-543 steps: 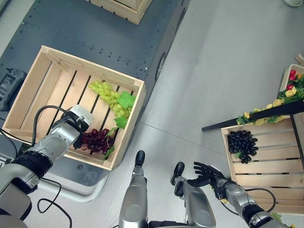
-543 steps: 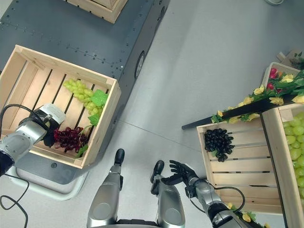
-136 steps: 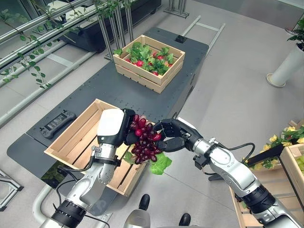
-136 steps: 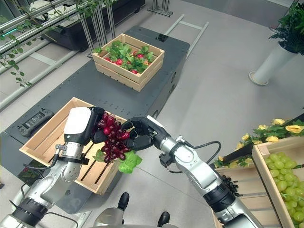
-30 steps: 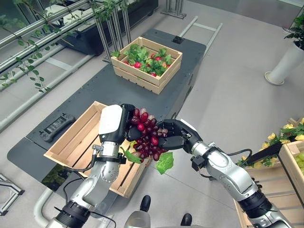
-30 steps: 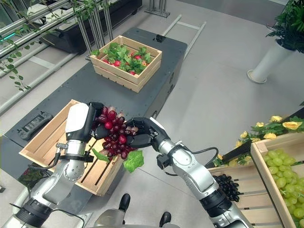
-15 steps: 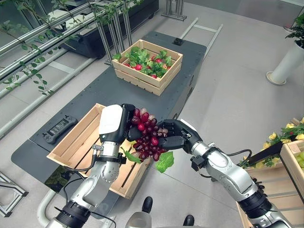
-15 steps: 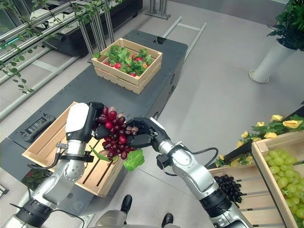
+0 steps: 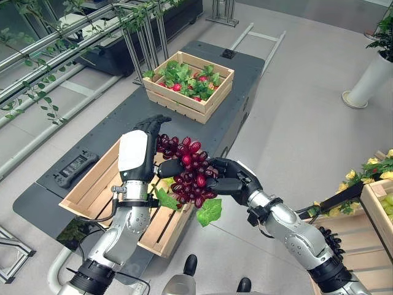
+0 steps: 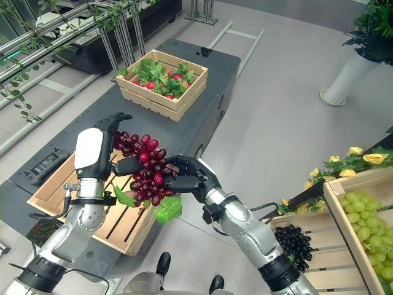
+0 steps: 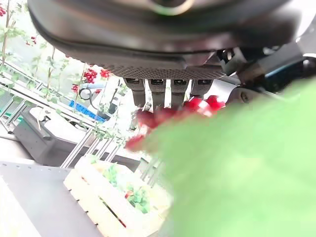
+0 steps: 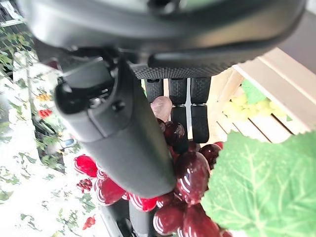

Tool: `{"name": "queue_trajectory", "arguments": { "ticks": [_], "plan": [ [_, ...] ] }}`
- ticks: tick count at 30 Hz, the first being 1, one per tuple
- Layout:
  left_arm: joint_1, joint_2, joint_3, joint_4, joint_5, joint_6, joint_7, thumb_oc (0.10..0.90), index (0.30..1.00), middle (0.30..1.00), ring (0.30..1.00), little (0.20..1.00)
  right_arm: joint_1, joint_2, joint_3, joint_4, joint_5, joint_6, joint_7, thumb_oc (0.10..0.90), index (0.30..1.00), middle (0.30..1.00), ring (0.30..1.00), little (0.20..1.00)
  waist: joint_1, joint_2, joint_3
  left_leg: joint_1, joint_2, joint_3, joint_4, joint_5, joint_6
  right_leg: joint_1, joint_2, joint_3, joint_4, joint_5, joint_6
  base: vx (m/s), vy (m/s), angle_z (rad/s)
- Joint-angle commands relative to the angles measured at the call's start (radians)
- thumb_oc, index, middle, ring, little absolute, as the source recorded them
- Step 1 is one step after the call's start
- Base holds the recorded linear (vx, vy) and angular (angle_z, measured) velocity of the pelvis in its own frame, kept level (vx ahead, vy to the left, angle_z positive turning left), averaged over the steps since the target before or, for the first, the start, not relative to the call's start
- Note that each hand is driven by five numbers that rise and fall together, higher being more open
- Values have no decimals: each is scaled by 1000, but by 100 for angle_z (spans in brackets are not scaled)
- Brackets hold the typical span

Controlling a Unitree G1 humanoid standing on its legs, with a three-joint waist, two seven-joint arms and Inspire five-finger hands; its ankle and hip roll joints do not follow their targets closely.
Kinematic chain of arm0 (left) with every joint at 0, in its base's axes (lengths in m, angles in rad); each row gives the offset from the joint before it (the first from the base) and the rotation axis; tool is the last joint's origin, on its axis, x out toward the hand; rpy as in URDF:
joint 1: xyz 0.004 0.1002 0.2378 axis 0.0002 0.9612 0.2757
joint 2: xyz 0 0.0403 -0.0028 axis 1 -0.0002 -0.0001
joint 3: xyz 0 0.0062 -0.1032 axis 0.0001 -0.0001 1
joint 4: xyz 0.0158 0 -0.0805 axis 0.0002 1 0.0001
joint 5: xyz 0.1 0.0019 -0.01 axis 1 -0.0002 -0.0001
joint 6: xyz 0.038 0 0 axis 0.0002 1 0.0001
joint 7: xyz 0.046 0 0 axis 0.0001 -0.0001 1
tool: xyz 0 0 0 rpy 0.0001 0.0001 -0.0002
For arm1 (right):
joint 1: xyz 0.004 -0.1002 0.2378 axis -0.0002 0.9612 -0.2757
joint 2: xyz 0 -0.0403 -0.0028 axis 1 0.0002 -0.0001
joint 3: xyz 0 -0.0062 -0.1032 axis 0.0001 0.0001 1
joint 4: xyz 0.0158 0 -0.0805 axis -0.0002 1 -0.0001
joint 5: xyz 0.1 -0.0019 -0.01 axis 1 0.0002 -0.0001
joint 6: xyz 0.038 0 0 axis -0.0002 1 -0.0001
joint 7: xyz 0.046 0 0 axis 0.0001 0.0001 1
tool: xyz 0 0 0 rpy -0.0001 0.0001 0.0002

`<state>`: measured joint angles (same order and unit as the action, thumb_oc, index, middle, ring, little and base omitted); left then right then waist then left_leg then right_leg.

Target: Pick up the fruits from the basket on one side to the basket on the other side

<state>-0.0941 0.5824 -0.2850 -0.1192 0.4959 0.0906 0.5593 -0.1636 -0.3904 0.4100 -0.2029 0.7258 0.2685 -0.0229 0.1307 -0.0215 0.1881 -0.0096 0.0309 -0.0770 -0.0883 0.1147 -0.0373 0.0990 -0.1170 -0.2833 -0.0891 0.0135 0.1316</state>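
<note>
I am holding the red grape bunch (image 9: 187, 172) up in the air above the near corner of the wooden crate (image 9: 92, 190) at my seven o'clock; its green leaf (image 9: 209, 212) is dangling from the bunch's lower end. My right hand (image 9: 228, 182) is gripping the bunch, fingers and thumb curling round the berries — my right wrist view is showing them pressing into the dark red fruit. My left hand (image 9: 140, 147) is standing upright beside the bunch at nine o'clock of it, fingers straightening and opening, its palm side facing the grapes and lying close against them.

That crate is sitting on a dark grey platform (image 9: 147, 114), and green grapes (image 12: 236, 106) are lying inside it. A second crate (image 9: 189, 85) at twelve o'clock, on the same platform, is carrying leafy greens and red fruit. At my four o'clock a slatted crate (image 10: 316, 243) is holding black grapes (image 10: 295, 243), and just beside it another box (image 10: 350, 233) is holding green grapes (image 10: 376, 230).

My right forearm is reaching in from four o'clock; my left is rising from seven.
</note>
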Motion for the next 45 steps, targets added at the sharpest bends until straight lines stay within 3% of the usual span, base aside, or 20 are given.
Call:
{"name": "queue_trajectory", "arguments": {
  "ticks": [1,13,19,28,37,43,45],
  "plan": [
    [-73,-4,116,47,15,-36,122,800,900,900,900,900,-7,42,-68,-102,114,-194,-30,400,300,300,300,300,-10,-3,-154,69,-64,52,1,-123,7,-15,6,46,2,19,0,0,0,0],
    [-39,27,171,153,16,62,158,800,900,900,900,900,-5,76,-71,-76,205,-262,-51,400,300,300,300,300,-9,7,-159,67,-62,53,1,-119,4,-19,8,51,2,19,-5,0,0,0],
    [-8,49,221,191,-25,55,157,800,900,900,900,900,19,107,-69,-64,388,-290,1,400,300,300,300,300,-11,13,-162,64,-60,58,1,-117,3,-24,7,55,2,19,-6,0,0,0],
    [15,54,267,217,-116,-33,171,800,900,900,900,900,32,157,-73,-43,684,-301,206,400,300,300,300,300,-10,16,-170,65,-60,62,1,-118,7,-26,7,59,2,21,-8,1,-1,-2],
    [9,-16,264,163,-258,-212,125,800,900,900,900,900,55,198,-67,-11,738,-260,308,400,300,300,300,300,-17,9,-174,62,-55,66,1,-120,9,-29,11,64,2,20,-13,0,0,0],
    [1,-40,250,144,-310,-245,91,800,900,900,900,900,91,199,-73,29,737,-238,310,400,300,300,300,300,-34,5,-176,61,-51,78,1,-123,9,-34,17,74,2,22,-14,0,-12,-8],
    [4,-53,230,119,-354,-282,65,800,900,900,900,900,139,192,-87,67,741,-213,334,400,300,300,300,300,-58,4,-171,62,-48,92,1,-126,11,-38,23,87,2,23,-15,-16,-23,-7]
  ]
}}
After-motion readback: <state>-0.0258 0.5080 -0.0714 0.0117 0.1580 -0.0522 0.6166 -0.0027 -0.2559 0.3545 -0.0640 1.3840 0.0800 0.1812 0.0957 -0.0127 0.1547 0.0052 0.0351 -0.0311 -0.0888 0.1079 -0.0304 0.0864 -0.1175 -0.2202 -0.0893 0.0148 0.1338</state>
